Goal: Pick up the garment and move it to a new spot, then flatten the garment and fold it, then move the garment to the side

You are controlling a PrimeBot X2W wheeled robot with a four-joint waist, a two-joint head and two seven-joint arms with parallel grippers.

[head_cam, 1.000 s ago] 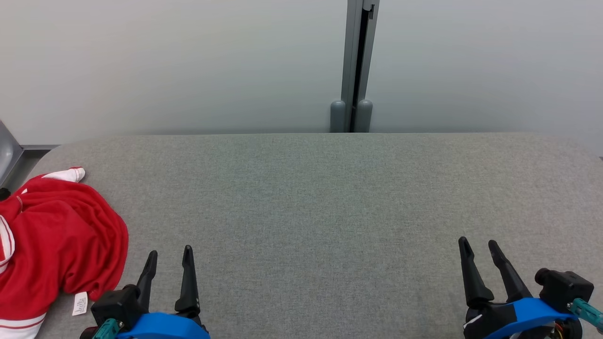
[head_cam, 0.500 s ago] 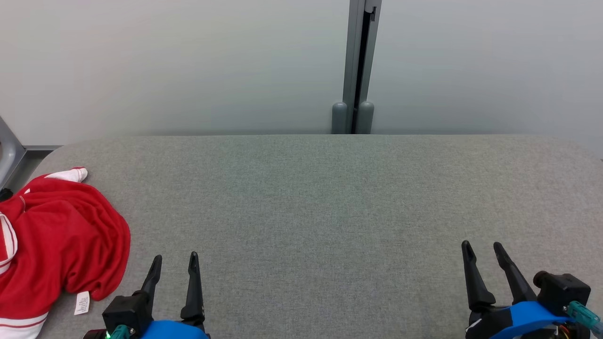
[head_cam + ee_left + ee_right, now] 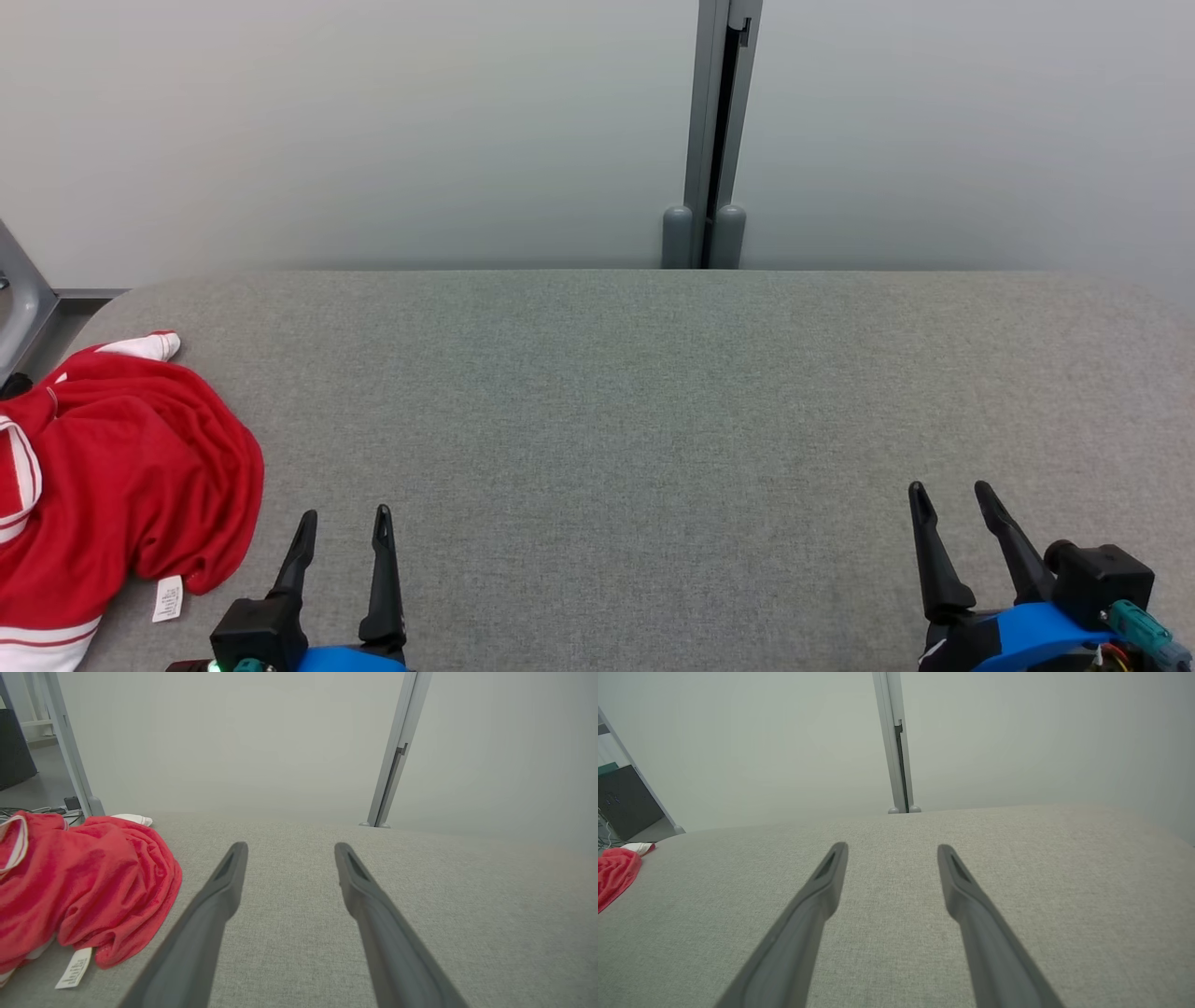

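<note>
The red garment (image 3: 112, 467) lies crumpled on the left end of the grey fabric table (image 3: 653, 420), far to the left of the grey upright post (image 3: 714, 131) that stands behind the table's far edge. From the head view its white cuff (image 3: 140, 346) pokes out on the side nearest the post's wall, and white striped trim runs off the picture's left edge. A white label (image 3: 169, 598) lies flat on the table at the garment's near edge.

The left wrist view brings the garment (image 3: 84, 882) close. It shows deep folds in the red cloth, printing on the label (image 3: 74, 967) too blurred to read, and cables (image 3: 28, 810) on the floor beyond the table's end. The right wrist view catches a small patch of the garment (image 3: 614, 872) at its left edge, with the post (image 3: 896, 742) almost straight ahead.

The left gripper (image 3: 345, 515) hovers well above the table's near edge, left of the post and just beside the garment without touching it. Its fingers point toward the wall, spread wide and empty (image 3: 290, 845). The right gripper (image 3: 949, 488) is right of the post, well apart from the garment and leaning slightly leftward. Its jaws are equally wide, with nothing between them (image 3: 893, 846).
</note>
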